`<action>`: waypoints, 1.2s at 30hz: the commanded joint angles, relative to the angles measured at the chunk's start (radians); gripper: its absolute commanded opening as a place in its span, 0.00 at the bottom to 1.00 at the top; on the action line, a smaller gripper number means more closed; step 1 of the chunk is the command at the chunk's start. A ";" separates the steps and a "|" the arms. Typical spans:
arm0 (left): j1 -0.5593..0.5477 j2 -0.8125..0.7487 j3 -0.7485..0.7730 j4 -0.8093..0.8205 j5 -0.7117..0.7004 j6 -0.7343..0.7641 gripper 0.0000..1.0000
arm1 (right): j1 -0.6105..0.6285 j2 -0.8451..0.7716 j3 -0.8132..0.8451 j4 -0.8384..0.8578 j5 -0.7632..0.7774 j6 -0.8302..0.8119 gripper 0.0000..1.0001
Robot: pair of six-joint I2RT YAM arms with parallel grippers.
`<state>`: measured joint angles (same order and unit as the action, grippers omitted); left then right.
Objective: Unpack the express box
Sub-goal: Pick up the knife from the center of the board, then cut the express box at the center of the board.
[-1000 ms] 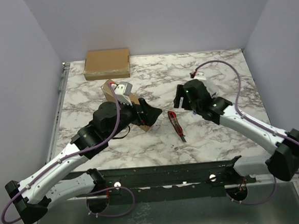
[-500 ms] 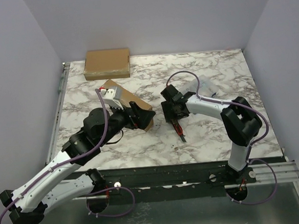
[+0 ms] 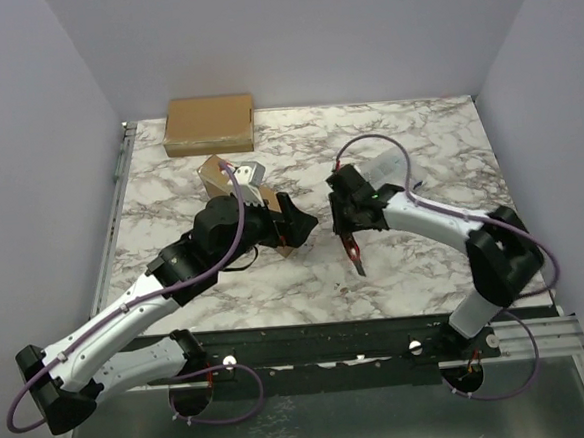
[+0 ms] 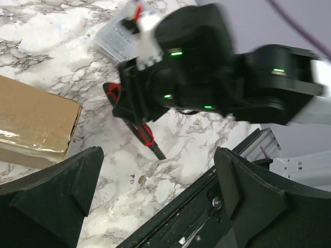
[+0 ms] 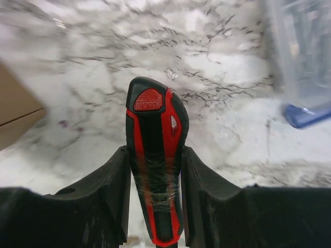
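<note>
A small brown express box point(image 3: 263, 198) lies left of centre on the marble table, partly hidden under my left arm; the left wrist view shows one end of it point(image 4: 31, 124). My left gripper point(image 3: 294, 225) hovers at the box's right end, jaws wide open and empty point(image 4: 155, 206). A red and black utility knife point(image 3: 352, 249) lies right of the box with its tip toward the near edge. My right gripper point(image 3: 346, 223) is shut on its handle; the right wrist view shows both pads pressed against the knife point(image 5: 155, 155) from either side.
A larger flat cardboard box point(image 3: 210, 124) sits at the back left corner. A clear plastic box point(image 3: 393, 165) lies behind my right arm, with a blue piece at its edge point(image 5: 305, 114). The metal rail point(image 3: 331, 342) runs along the near edge.
My right gripper has come down over the knife and closed on its handle. My left arm has shifted over the small box, with its jaws still wide open.
</note>
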<state>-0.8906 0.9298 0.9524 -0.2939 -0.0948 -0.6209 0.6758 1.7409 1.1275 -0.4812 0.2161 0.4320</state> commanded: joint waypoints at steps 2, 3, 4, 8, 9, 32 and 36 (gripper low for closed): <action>0.000 0.016 0.036 0.061 0.039 -0.023 0.98 | 0.004 -0.410 -0.087 0.206 -0.018 -0.011 0.01; 0.000 0.019 0.034 0.078 0.048 -0.025 0.98 | 0.004 -0.478 -0.110 0.244 -0.045 -0.008 0.01; 0.000 0.022 0.033 0.096 0.058 -0.027 0.98 | 0.001 -0.539 -0.127 0.277 -0.068 -0.002 0.01; -0.001 0.038 0.015 0.219 0.147 -0.047 0.98 | -0.002 -0.722 -0.142 0.308 0.024 0.195 0.00; -0.001 0.050 0.014 0.256 0.170 -0.045 0.98 | -0.001 -0.747 -0.128 0.286 0.051 0.279 0.01; -0.129 0.253 0.129 0.174 -0.004 0.081 0.04 | 0.001 -0.787 -0.039 0.111 -0.157 0.495 0.10; -0.126 0.197 0.114 0.110 0.033 0.131 0.00 | 0.000 -0.792 -0.050 0.117 -0.268 0.257 0.69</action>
<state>-1.0206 1.1995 1.0870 -0.1173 -0.0948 -0.5491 0.6739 0.9695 1.0855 -0.3748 0.1028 0.9012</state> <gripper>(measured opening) 0.099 0.473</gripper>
